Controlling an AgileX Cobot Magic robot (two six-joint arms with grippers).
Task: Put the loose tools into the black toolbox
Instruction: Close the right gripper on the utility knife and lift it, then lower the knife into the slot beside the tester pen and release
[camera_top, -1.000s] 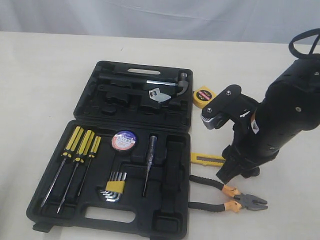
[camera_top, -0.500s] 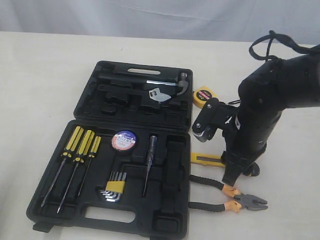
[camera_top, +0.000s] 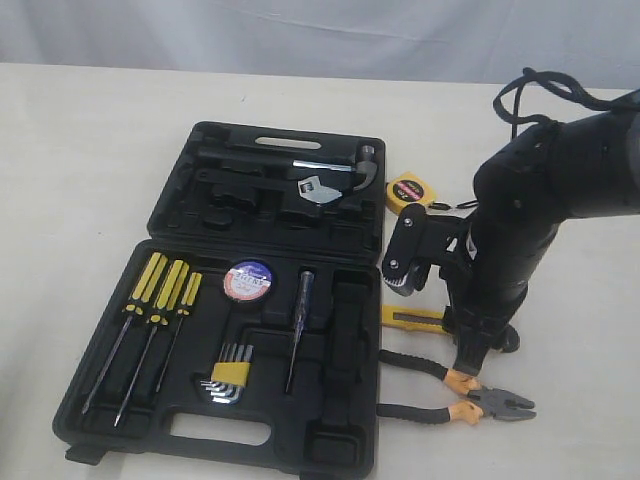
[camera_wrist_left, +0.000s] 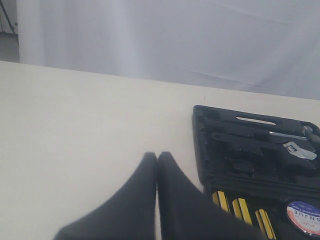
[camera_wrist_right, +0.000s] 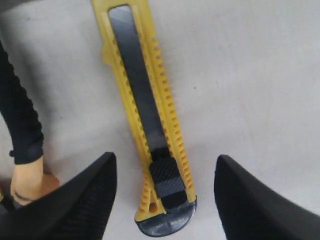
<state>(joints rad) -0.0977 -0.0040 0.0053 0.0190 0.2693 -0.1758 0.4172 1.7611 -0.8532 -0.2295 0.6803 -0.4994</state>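
Note:
The black toolbox (camera_top: 200, 135) lies open on the table, and the black tape roll (camera_top: 249, 281) rests in its near half. To its right lie the yellow tape measure (camera_top: 407, 191), the utility knife (camera_top: 410, 318) and the pliers (camera_top: 455, 392). My right gripper (camera_top: 482, 348) points down at the knife's right end. In the right wrist view it (camera_wrist_right: 165, 159) is open, a finger on either side of the knife (camera_wrist_right: 150, 115), with a pliers handle (camera_wrist_right: 22, 125) beside it. My left gripper (camera_wrist_left: 157, 156) is shut on nothing, over bare table beside the toolbox (camera_wrist_left: 200, 145).
The toolbox also holds a hammer (camera_top: 340, 165), a wrench (camera_top: 318, 190), three screwdrivers (camera_top: 160, 290), hex keys (camera_top: 230, 375) and a tester screwdriver (camera_top: 300, 320). A white curtain hangs behind the table. The right arm's cable loops above it.
The right arm has swung left and dropped, bringing its open gripper down over the utility knife's end. The tools and the toolbox have not moved.

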